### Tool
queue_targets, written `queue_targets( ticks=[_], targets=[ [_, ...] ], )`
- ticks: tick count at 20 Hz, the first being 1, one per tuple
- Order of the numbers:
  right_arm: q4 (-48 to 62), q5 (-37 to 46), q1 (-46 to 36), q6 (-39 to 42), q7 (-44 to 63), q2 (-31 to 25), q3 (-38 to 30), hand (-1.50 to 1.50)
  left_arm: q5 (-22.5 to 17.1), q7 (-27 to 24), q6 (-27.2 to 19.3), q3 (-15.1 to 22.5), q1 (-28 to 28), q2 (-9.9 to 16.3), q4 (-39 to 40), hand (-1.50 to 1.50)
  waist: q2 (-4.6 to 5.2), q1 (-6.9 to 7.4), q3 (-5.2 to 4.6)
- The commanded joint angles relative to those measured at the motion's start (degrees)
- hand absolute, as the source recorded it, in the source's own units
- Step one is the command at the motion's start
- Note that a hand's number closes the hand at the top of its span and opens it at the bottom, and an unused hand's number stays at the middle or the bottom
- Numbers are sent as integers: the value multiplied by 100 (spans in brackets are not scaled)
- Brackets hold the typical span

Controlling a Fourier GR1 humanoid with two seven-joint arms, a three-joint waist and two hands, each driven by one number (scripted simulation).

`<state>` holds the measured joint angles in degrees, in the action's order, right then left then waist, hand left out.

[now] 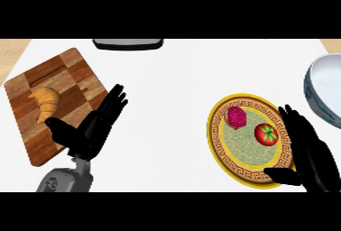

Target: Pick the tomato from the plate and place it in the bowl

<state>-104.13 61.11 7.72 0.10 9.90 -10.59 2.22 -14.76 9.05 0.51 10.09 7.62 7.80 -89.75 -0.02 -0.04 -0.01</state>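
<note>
The black right hand (pixel 311 153) is seen at the right side of the view, over the right rim of the round yellow plate with the brown patterned border (pixel 225 149). Its fingers are held straight and its thumb is spread out low over the plate's rim — nothing is held in it. The small round red tomato with the green star on top (pixel 266 134) is found just beside those fingers, lying on the right part of the plate. It cannot be told whether the fingers are touching it. A lumpy dark pink fruit (pixel 236 116) is also seen on the plate, near the tomato, up and to the left.

The picking step is judged to be in hand, and the tomato has not yet been gripped. For the next move, the fingers and thumb would need to be closed round the tomato without the pink fruit being bumped. Then the tomato would need to be lifted and carried up and right to the big white bowl with the blue-grey rim (pixel 326 88), only partly seen at the right edge.

The black left hand (pixel 90 126) is resting open — fingers up — on the white surface (pixel 173 76), beside the brown checkered wooden board (pixel 73 76) with a golden croissant (pixel 45 103) on it.
</note>
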Motion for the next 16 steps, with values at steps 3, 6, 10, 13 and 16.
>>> queue_targets(
  ticks=[3, 6, 10, 13, 16],
  targets=[
    [697, -35, -139, -304, -386, 42, -201, -150, 135, -83, 320, -42, -525, 62, -439, 0, -1, 14, 1],
    [513, 238, -146, -389, -135, 315, 57, -150, 265, -27, 219, -138, 0, -239, 123, 0, 1, -8, 0],
    [597, 133, -214, -600, -719, 196, 92, 150, 319, -102, 80, -204, 64, -360, 148, 0, 2, -11, 0],
    [861, -43, -631, -463, -894, -56, -282, 150, 388, -169, 234, -117, -230, -387, 58, 0, 1, 4, 0],
    [1397, 378, -467, -1168, -1155, 231, 46, 150, 374, 97, 127, -243, -118, -388, -34, 0, 3, 6, 1]
  ],
)
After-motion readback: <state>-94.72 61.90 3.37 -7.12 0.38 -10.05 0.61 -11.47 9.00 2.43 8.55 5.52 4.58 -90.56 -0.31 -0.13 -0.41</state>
